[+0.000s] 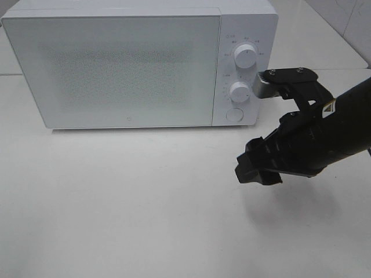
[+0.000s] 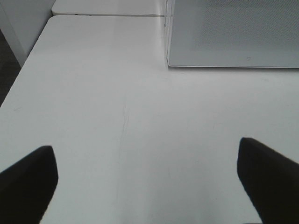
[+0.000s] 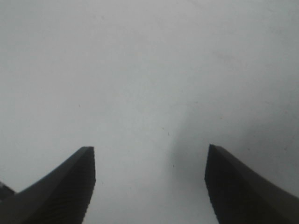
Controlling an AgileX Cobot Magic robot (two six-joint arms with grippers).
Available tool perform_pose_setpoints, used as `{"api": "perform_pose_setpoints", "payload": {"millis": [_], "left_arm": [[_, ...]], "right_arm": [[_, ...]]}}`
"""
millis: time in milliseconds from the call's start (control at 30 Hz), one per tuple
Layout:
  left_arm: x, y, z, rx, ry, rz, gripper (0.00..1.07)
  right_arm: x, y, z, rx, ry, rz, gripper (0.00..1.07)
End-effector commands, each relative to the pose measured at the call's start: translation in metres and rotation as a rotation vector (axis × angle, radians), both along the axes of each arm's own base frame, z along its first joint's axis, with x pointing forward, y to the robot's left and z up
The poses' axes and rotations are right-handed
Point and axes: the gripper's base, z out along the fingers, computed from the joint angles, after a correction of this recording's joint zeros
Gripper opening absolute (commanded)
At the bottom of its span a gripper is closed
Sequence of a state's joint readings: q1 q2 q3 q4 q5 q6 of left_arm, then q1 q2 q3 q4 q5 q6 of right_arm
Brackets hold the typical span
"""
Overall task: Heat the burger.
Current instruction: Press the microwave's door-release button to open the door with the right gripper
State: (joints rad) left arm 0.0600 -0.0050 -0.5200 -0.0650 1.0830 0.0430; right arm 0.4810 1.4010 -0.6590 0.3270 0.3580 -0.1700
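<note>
door shut, burger unseen. left gripper and right gripper gape empty; i'd centre the right on the lower knob.

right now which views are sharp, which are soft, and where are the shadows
Exterior high: sharp, soft shadow on the table under the right gripper, microwave door speckled. Left wrist: clear, fingers blurred. Right wrist: dim, soft, grey shadow.

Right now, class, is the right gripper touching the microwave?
Apart. The exterior high view shows bare table between the right gripper and the microwave.
</note>
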Motion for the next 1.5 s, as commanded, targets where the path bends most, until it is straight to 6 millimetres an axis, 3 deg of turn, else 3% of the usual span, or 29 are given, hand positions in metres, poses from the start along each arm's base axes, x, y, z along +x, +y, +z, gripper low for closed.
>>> {"api": "perform_pose_setpoints", "payload": {"millis": [33, 400, 800, 967, 1167, 1500], "left_arm": [[-0.003, -0.001, 0.000, -0.004, -0.035, -0.003, 0.98], [-0.003, -0.001, 0.000, -0.004, -0.035, -0.003, 0.98], [-0.003, -0.001, 0.000, -0.004, -0.035, -0.003, 0.98], [-0.003, -0.001, 0.000, -0.004, -0.035, -0.003, 0.98], [-0.003, -0.001, 0.000, -0.004, -0.035, -0.003, 0.98], [-0.003, -0.001, 0.000, -0.004, -0.035, -0.003, 0.98]], "right_arm": [[-0.007, -0.006, 0.011, -0.068, 0.043, 0.055, 0.67], [-0.036, -0.021, 0.040, -0.153, 0.155, 0.140, 0.67], [-0.086, -0.046, 0.090, -0.102, 0.008, 0.161, 0.67], [-0.110, -0.070, 0.110, -0.126, -0.127, 0.071, 0.70], [-0.126, -0.088, 0.114, -0.163, -0.184, -0.020, 0.82], [-0.151, -0.103, 0.094, -0.185, -0.193, -0.032, 0.80]]}}
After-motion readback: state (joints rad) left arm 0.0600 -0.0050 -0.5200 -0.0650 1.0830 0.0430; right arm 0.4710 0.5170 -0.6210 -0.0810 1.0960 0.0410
